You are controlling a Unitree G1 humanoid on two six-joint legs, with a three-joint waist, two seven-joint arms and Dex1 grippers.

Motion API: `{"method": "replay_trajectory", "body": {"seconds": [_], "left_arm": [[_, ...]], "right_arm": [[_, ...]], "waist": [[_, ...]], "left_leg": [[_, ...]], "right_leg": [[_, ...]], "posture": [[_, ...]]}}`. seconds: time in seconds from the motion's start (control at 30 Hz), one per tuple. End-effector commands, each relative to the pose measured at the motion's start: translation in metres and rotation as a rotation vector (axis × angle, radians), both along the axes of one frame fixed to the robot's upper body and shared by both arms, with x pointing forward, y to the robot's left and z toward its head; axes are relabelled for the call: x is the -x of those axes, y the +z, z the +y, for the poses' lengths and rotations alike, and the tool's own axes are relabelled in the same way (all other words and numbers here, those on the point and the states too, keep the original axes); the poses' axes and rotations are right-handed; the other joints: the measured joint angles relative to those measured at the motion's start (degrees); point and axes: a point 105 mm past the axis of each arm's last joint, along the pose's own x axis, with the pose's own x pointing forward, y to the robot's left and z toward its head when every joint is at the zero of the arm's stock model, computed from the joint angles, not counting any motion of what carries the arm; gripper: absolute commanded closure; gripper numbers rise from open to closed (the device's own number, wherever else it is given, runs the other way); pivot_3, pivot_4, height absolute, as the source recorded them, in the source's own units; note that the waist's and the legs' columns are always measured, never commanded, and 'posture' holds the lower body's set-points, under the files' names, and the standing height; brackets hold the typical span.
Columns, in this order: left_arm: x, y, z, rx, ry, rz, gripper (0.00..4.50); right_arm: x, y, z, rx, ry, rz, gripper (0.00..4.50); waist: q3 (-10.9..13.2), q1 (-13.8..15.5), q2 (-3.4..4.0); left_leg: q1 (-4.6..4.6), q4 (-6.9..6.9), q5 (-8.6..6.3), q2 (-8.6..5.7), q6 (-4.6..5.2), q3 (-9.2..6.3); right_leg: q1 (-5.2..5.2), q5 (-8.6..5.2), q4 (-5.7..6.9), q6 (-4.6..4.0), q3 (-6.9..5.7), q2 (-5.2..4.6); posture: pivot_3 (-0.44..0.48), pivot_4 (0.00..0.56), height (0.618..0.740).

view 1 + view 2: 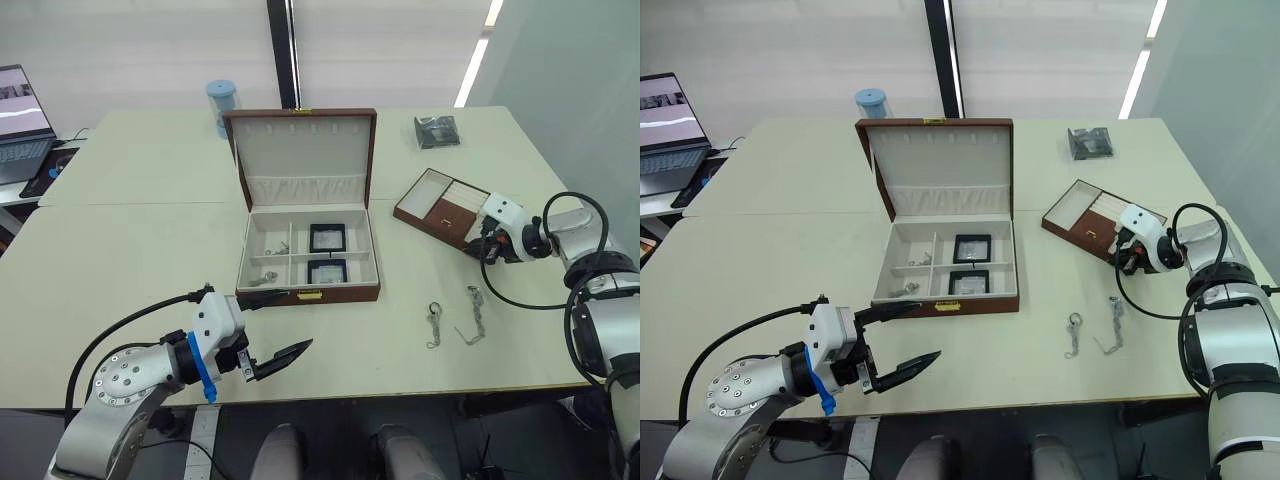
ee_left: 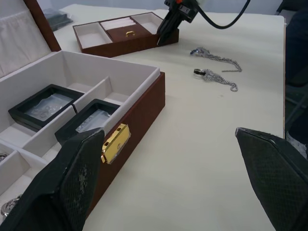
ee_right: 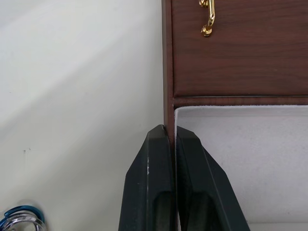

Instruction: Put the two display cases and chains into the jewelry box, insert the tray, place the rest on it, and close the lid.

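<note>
The jewelry box (image 1: 308, 293) stands open mid-table, its lid (image 1: 305, 150) upright behind it. The two display cases (image 1: 327, 237) (image 1: 327, 271) lie in its right compartments, and small chains (image 1: 265, 279) lie in its left ones. Two more chains (image 1: 434, 325) (image 1: 474, 312) rest on the table, to the right of the box's front. The tray (image 1: 440, 205) sits to the right of the box. My right gripper (image 1: 480, 245) is shut on its near corner wall (image 3: 168, 72). My left gripper (image 1: 293, 320) hangs open and empty just before the box's front left corner.
A laptop (image 1: 20, 125) stands at the far left. A blue cup (image 1: 221, 105) sits behind the lid, and a dark packet (image 1: 437, 130) lies at the back right. The table's front edge runs just under my left gripper.
</note>
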Motion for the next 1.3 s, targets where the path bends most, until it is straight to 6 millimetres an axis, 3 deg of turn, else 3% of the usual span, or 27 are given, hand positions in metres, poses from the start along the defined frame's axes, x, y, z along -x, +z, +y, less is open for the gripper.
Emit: {"method": "replay_trajectory", "body": {"seconds": [0.03, 0.23, 0.47, 0.67, 0.83, 1.07, 1.3], "left_arm": [[-0.001, 0.007, -0.004, 0.013, -0.01, -0.047, 0.0], [-0.002, 0.007, -0.005, 0.025, 0.0, -0.049, 0.0], [-0.001, 0.005, -0.005, 0.041, 0.025, -0.046, 0.0], [-0.004, 0.005, -0.006, 0.05, 0.03, -0.045, 0.0], [-0.007, 0.004, 0.0, 0.061, 0.083, -0.052, 0.0], [0.0, -0.001, 0.011, 0.075, 0.183, -0.058, 0.0], [0.017, -0.01, 0.025, 0.086, 0.327, -0.055, 0.0]], "right_arm": [[0.002, 0.035, -0.003, -0.054, 0.045, -0.071, 4.49], [0.027, 0.059, -0.003, -0.044, 0.138, -0.09, 4.49], [0.079, 0.073, 0.007, 0.018, 0.163, -0.067, 4.49], [0.115, 0.077, 0.033, 0.025, 0.236, -0.045, 4.49], [0.133, 0.075, 0.062, 0.013, 0.327, -0.028, 4.49], [0.137, 0.068, 0.1, -0.023, 0.458, -0.023, 4.49], [0.115, 0.061, 0.143, -0.015, 0.533, -0.055, 4.49]], "waist": [[0.05, 0.02, 0.09], [0.11, 0.16, 0.2], [0.15, 0.06, 0.29], [0.13, 0.06, 0.32], [0.13, 0.07, 0.31], [0.13, -0.04, 0.31], [0.14, 0.02, 0.3]], "left_leg": [[-0.01, 0.0, 0.0, 0.0, 0.0, 0.0], [-0.04, -0.01, 0.0, 0.01, 0.0, -0.06], [-0.03, 0.0, 0.0, 0.02, 0.0, -0.08], [-0.02, 0.0, 0.0, 0.01, 0.0, -0.1], [-0.03, 0.01, 0.0, 0.0, 0.0, -0.11], [-0.02, 0.03, 0.0, 0.02, 0.01, -0.11], [-0.07, 0.03, -0.01, 0.03, 0.01, -0.14]], "right_leg": [[0.0, 0.0, 0.0, 0.0, 0.0, 0.0], [0.0, 0.0, -0.03, 0.01, -0.05, 0.0], [0.0, 0.0, -0.03, 0.01, -0.03, 0.01], [0.02, -0.01, -0.01, 0.02, -0.05, 0.04], [0.01, -0.01, -0.01, 0.02, -0.05, 0.05], [0.01, -0.01, -0.02, 0.02, -0.04, 0.05], [-0.02, -0.01, -0.03, 0.02, -0.05, 0.09]], "posture": [[0.0, 0.15, 0.74], [0.0, 0.15, 0.74], [0.0, 0.15, 0.74], [0.0, 0.15, 0.74], [0.0, 0.15, 0.74], [0.0, 0.15, 0.74], [0.0, 0.15, 0.74]]}}
